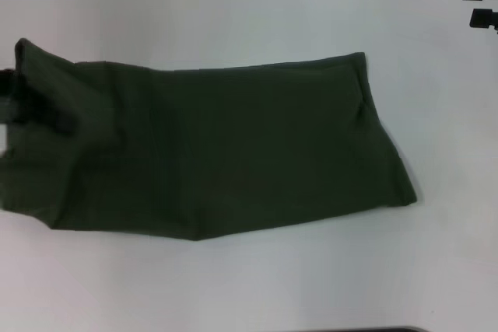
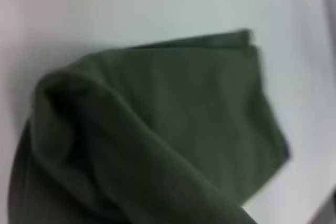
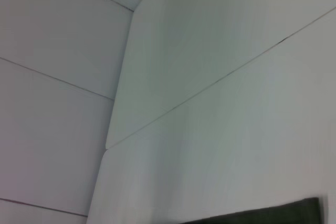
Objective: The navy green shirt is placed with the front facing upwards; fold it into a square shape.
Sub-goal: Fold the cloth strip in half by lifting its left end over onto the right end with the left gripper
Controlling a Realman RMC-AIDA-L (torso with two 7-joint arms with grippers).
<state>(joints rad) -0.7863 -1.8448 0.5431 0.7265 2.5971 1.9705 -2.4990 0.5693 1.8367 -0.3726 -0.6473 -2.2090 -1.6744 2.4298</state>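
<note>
The navy green shirt (image 1: 233, 145) lies folded into a long band across the white table, plain side up with no lettering showing. My left gripper (image 1: 35, 110) is at the band's left end, shut on the cloth there. That end is raised: in the left wrist view the shirt (image 2: 184, 119) bunches up close to the camera and drapes down to the flat far end. My right gripper (image 1: 481, 3) hangs open at the far right, off the cloth and holding nothing. The right wrist view catches only a strip of the shirt (image 3: 262, 217).
The white table (image 1: 233, 5) runs all round the shirt. Thin seams between table panels (image 3: 210, 85) show in the right wrist view. A dark edge (image 1: 366, 330) runs along the table's near side.
</note>
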